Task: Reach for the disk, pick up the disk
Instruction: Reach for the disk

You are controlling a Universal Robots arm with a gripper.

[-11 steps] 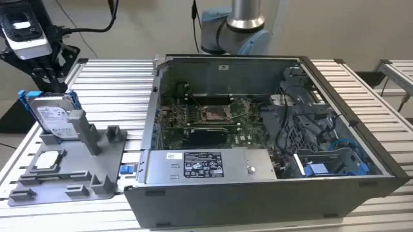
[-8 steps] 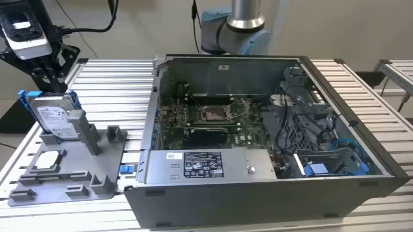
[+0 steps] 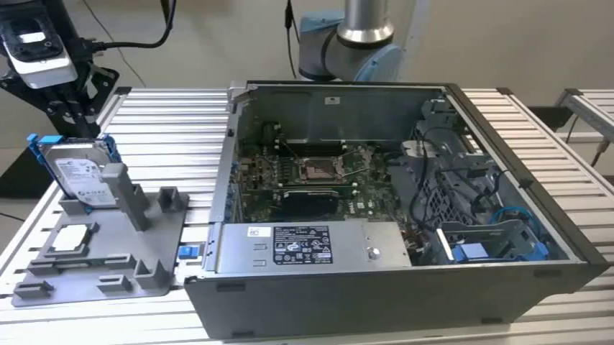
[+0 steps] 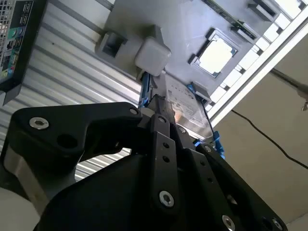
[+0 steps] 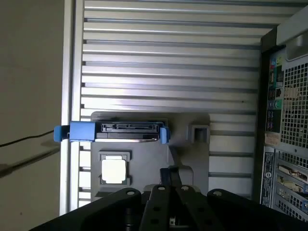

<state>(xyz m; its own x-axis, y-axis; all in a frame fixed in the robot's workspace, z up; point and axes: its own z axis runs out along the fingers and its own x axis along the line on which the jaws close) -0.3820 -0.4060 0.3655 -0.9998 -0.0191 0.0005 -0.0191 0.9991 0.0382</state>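
One risk I saw: the gripper [image 3: 85,129] hung at twelve o'clock of the disk [image 3: 77,172], which stood upright in its grey holder [image 3: 106,267] at nine o'clock of the computer case [image 3: 384,295], and since I couldn't tell the jaw gap, it might ram the top edge.

Even diffuse light, soft shadow inside open dark-grey computer case [image 3: 384,302], glare on ribbed aluminium tabletop [image 5: 168,62], square silver chip [image 5: 114,171] overexposed white
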